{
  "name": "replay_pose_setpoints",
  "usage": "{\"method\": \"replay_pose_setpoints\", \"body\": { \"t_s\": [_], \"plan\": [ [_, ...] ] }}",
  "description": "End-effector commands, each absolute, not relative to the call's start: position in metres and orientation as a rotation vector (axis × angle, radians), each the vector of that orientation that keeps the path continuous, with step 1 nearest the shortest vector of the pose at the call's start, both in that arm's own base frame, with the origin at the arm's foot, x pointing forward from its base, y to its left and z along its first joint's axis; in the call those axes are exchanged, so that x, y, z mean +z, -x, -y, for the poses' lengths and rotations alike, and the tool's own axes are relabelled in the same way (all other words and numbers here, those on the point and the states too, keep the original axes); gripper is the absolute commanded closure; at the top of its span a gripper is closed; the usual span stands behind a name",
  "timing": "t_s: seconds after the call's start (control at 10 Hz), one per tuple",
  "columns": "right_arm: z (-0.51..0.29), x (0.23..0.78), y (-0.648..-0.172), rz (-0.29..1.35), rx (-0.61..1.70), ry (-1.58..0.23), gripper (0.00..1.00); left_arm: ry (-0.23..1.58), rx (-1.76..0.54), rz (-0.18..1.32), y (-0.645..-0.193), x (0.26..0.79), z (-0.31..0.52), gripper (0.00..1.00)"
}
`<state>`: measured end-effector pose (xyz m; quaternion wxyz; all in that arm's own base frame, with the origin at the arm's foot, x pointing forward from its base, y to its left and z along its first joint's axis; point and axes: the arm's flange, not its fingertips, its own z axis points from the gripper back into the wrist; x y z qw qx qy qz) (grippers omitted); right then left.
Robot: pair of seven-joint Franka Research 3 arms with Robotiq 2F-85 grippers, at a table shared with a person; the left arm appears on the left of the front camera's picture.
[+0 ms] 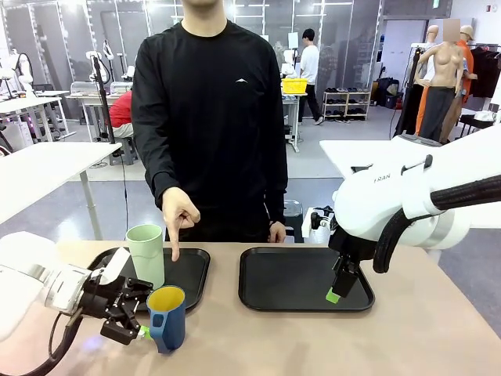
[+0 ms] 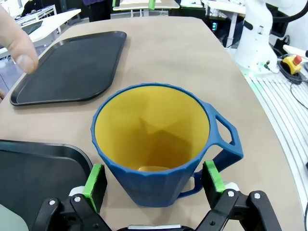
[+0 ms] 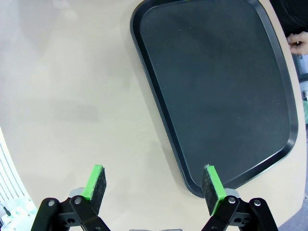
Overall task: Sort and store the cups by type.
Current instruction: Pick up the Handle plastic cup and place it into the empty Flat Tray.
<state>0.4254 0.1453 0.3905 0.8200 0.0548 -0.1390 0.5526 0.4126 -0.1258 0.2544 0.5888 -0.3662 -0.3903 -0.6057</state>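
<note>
Broadly, two black rectangular plastic trays are set on the beige table [image 1: 423, 329]: the left tray [image 1: 192, 270] at lower left of the front view, the right tray [image 1: 301, 278] at lower centre, both bare except for what stands on the left one.

On the left tray's near left part the tall pale green handleless plastic tumbler [image 1: 145, 252] is stood upright; a person's hand [image 1: 178, 213] is pointed down beside it, a fingertip close to the tray.

Just in front of that tray, on bare table at the bottom of the front view, the shorter dark blue faceted mug [image 1: 167, 317] with yellow inside is found, upright and seemingly empty. In the left wrist view the mug [image 2: 154, 144] is seen between the spread green pads [image 2: 95, 180], with its handle [image 2: 226, 139] turned toward the frame's right.

The left gripper [image 1: 138, 323] is released and astride the mug, not yet clamped. The right gripper [image 3: 154, 185] is likewise released, hung over the near edge of the right tray.

Both cups are judged light, stiff and not fragile. The mug's ribbed wall should be gripped low across the body, clear of the handle; its taper may let it slip downward. The smooth tumbler is best taken at mid-height, being tall and easily tipped.
</note>
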Motion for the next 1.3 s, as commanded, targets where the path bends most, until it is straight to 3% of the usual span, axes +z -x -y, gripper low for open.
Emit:
{"method": "replay_pose_setpoints", "body": {
  "t_s": [0.0, 0.9, 1.2],
  "plan": [
    [-0.145, 0.391, -0.425, 0.292, 1.175, -0.106, 0.0, 0.828, -1.413, 0.959, -0.418, 0.248, 0.137, 0.0],
    [-0.145, 0.391, -0.425, 0.292, 1.175, -0.106, 0.0, 0.982, -1.383, 0.989, -0.424, 0.237, 0.144, 0.0],
    [-0.145, 0.391, -0.425, 0.292, 1.175, -0.106, 0.0, 1.046, -1.398, 0.996, -0.423, 0.232, 0.143, 0.25]
  ]
}}
